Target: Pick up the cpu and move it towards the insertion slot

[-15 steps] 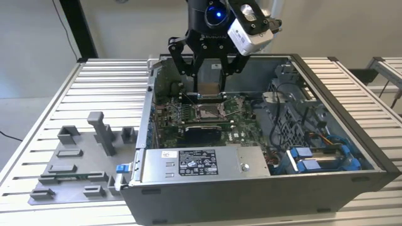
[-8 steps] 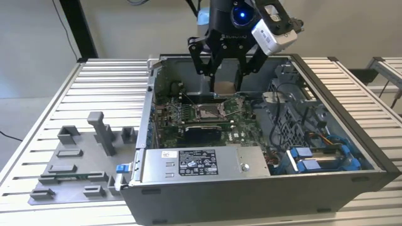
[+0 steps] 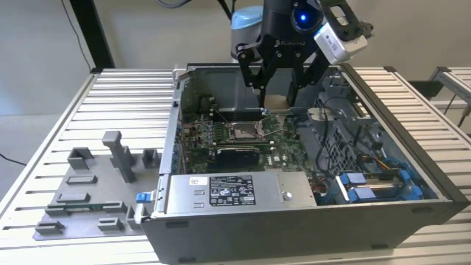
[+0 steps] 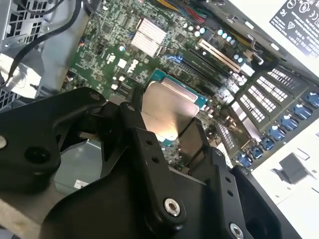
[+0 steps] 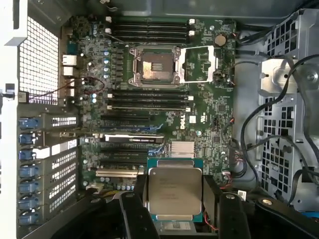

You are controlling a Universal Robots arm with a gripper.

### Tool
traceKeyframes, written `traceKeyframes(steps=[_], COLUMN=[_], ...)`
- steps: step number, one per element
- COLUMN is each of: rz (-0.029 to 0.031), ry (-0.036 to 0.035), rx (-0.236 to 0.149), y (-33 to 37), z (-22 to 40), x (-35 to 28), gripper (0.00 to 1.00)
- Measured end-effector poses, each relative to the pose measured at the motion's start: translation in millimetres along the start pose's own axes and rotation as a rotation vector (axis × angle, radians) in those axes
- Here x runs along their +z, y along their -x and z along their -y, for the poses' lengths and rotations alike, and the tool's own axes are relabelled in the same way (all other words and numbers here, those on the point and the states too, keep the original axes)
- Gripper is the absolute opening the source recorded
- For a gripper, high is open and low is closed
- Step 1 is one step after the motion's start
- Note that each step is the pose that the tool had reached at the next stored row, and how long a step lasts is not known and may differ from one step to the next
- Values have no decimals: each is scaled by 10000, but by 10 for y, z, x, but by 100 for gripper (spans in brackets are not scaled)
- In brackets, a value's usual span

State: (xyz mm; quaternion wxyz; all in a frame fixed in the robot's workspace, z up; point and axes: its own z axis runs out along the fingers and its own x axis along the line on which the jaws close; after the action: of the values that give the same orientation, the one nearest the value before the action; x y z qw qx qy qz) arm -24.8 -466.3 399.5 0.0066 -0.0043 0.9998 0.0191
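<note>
My gripper [image 3: 277, 102] hangs over the back of an open computer case and is shut on the cpu [image 3: 276, 101], whose tan top side faces the exterior view. In both wrist views the cpu [image 5: 175, 192] [image 4: 168, 110] is a flat silvery square with a teal edge, clamped between the black fingers [image 5: 214, 199]. The insertion slot [image 3: 244, 130] is a shiny metal frame with a brownish centre on the green board, below and toward the exterior view's left of the held cpu. In the first wrist view the insertion slot [image 5: 154, 66] lies open, its lid frame [image 5: 200, 64] flipped aside.
The case walls [image 3: 383, 110] ring the board. Black cables [image 5: 259, 139] and a drive cage [image 5: 294, 149] crowd one side. Blue clips [image 5: 29, 164] line the other. A silver power supply [image 3: 235, 190] sits at the front. Grey fixture blocks [image 3: 96, 182] stand on the slatted table.
</note>
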Motion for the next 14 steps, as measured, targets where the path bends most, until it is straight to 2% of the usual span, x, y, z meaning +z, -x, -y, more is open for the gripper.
traceKeyframes(steps=[5,7,9,14], rz=[0,-1,0,-1], ry=[-1,0,-1,-1], rx=[0,0,-1,0], y=[1,1,1,2], z=[-1,-19,-65,-248], x=[0,0,2,9], gripper=[0,0,0,0])
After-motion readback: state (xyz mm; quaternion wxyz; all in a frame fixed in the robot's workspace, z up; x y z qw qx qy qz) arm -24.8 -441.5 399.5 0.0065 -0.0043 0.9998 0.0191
